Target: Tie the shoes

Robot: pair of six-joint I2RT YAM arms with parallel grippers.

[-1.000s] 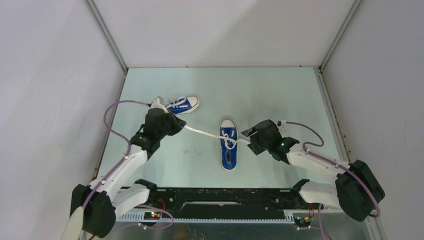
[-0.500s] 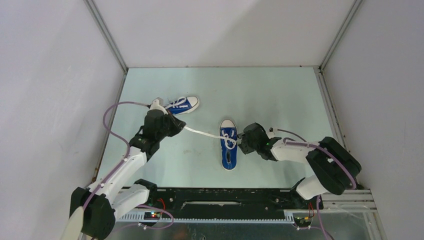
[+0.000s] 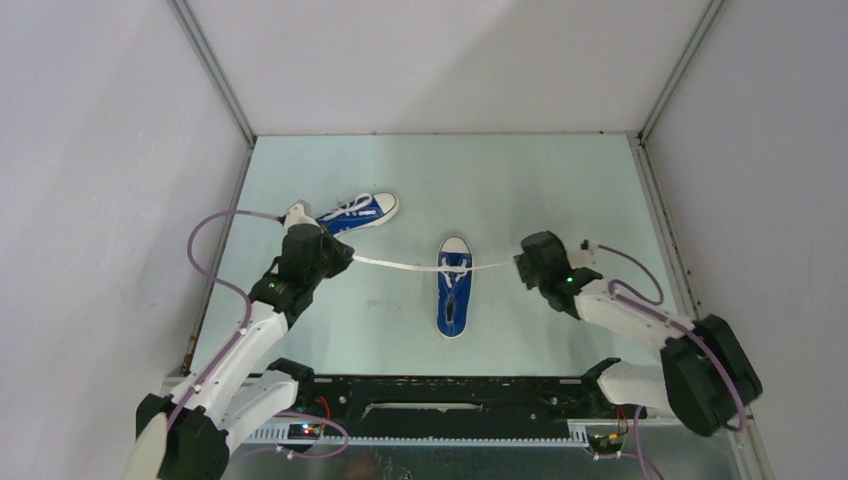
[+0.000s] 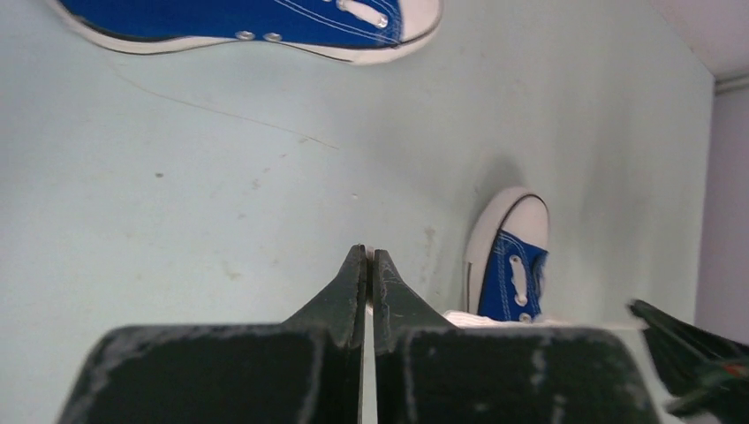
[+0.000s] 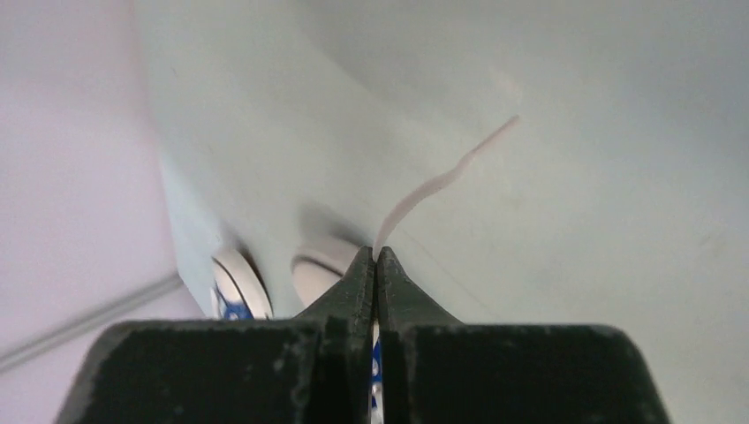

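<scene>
Pale green table (image 3: 560,180), right tool (image 5: 377,261) newly clamped on lace (image 3: 400,264) (now taut)

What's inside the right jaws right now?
The right gripper has its jaws shut on a white lace from the middle shoe. The lace's free end pokes out past the tips. The pinched stretch is hidden between them.
</scene>
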